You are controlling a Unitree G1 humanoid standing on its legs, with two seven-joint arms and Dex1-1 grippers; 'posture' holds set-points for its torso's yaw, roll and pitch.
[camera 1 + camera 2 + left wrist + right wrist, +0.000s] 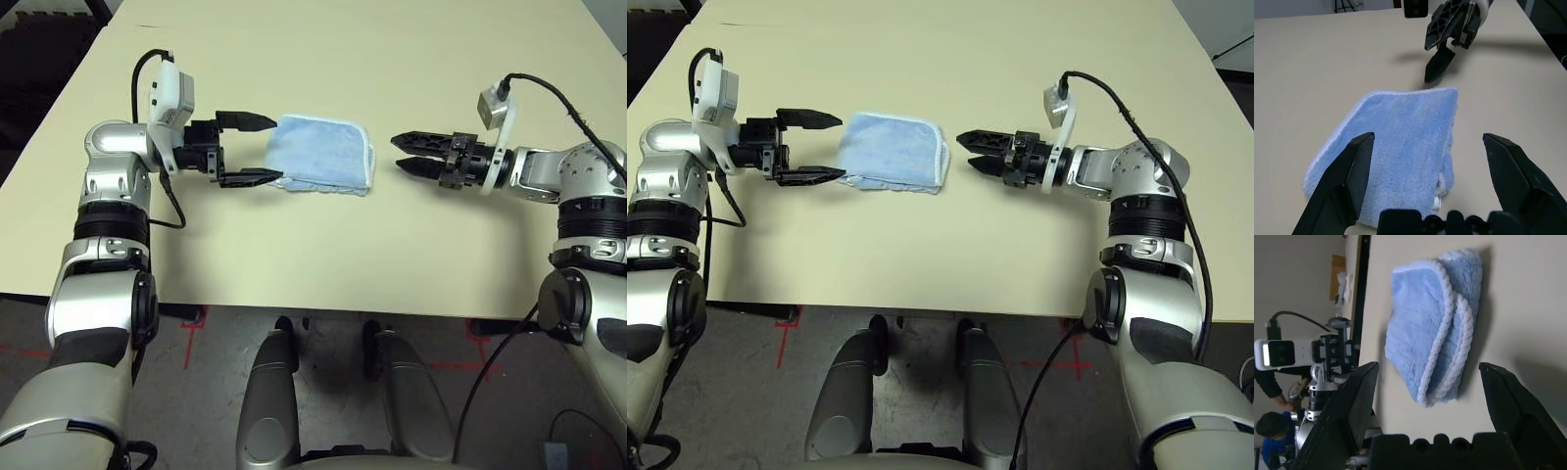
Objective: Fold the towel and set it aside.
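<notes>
We find the towel (322,154) lying folded on the worktop (294,255), centre of the head view, its white-edged layers stacked toward the right. The left pincer (263,149) stands wide, empty, its 2 fingers flanking the towel's left edge; the lower tip appears to touch the cloth, though we cannot confirm contact. The right pincer (397,153) is spread wide per its wrist view, empty, just clear of the towel's right edge. We judge the folding complete, and both pincers placed to take the bundle for setting aside
</notes>
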